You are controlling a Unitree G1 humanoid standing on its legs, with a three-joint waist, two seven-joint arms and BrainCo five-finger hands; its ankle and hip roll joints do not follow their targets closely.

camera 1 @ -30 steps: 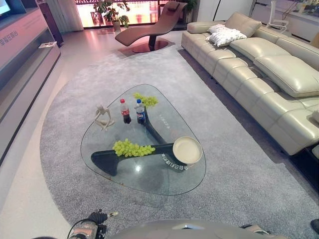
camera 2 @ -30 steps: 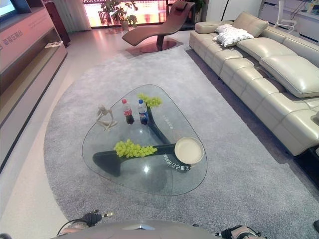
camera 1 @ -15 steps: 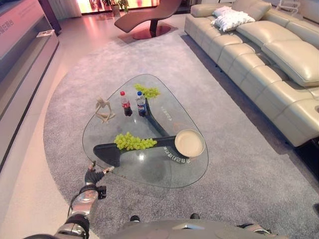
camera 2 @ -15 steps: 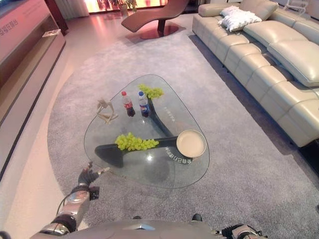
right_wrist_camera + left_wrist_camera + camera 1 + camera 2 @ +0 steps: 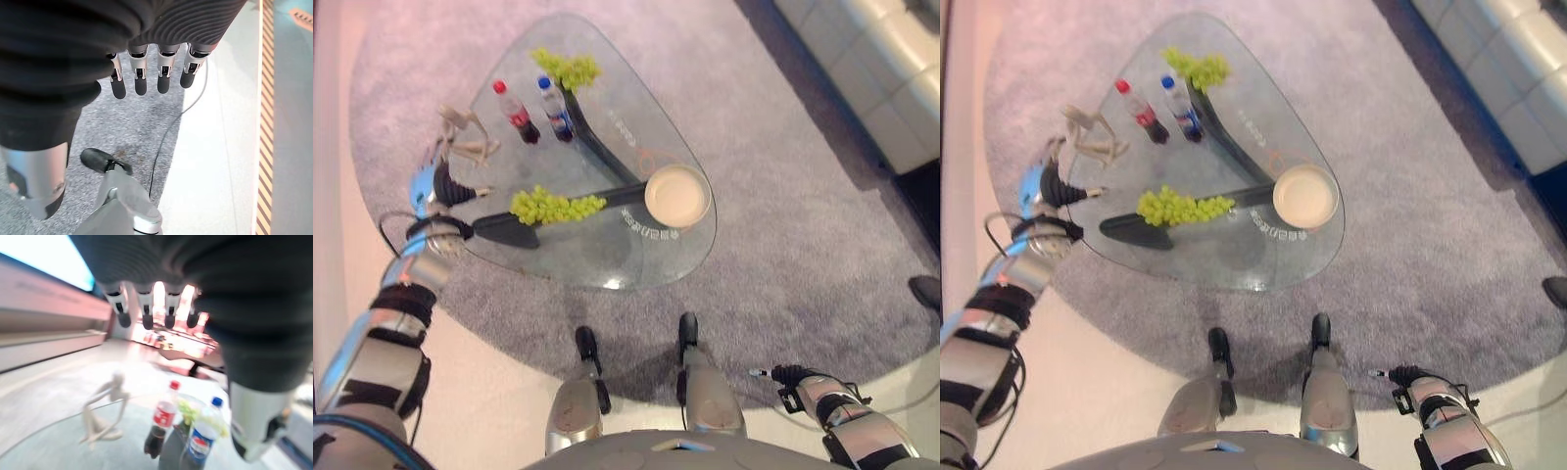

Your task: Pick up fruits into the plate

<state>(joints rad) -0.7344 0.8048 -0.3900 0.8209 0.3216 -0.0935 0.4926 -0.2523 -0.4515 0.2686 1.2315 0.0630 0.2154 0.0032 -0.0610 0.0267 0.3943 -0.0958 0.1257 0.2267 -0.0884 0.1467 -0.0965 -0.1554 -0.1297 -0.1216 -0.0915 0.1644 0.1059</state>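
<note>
Now the left robot hand [image 5: 448,188] hangs over the left edge of the glass surface [image 5: 607,259], fingers [image 5: 145,308] loose and holding nothing. The right robot hand [image 5: 790,375] is low beside the body, loose and empty too. One bunch of green grapes [image 5: 555,205] lies in the middle, well left of the round plate [image 5: 677,195]. Another bunch [image 5: 567,69] lies at the far end, near two bottles [image 5: 532,108].

Glass table [image 5: 607,259] (on rug [image 5: 783,225]), 2 grape bunches [image 5: 556,206], plate [image 5: 677,195], 2 bottles [image 5: 517,113], figurine [image 5: 465,137]
</note>
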